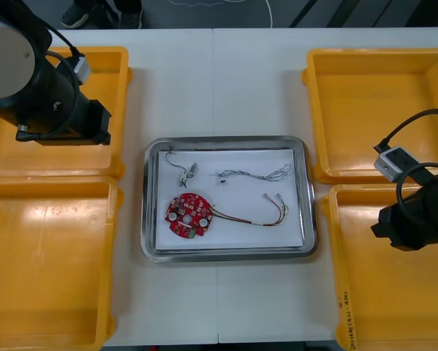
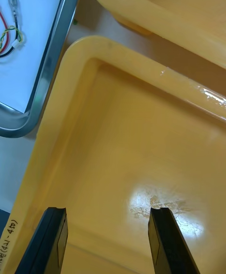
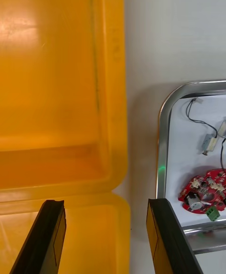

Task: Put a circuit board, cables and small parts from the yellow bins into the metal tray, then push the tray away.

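Now | L tool [image 3: 106, 203] spread wide, empty | R tool [image 2: 108, 210] same

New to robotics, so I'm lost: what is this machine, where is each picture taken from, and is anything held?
A two-armed robot at a light table. One camera looks down from above; two sit on the wrists, looking past each arm's black fingers. Yellow bins flank a metal tray holding a red circuit board, cables and a small metal part. The left tool hovers over the left bins, the right tool over a right bin; both open, holding nothing.
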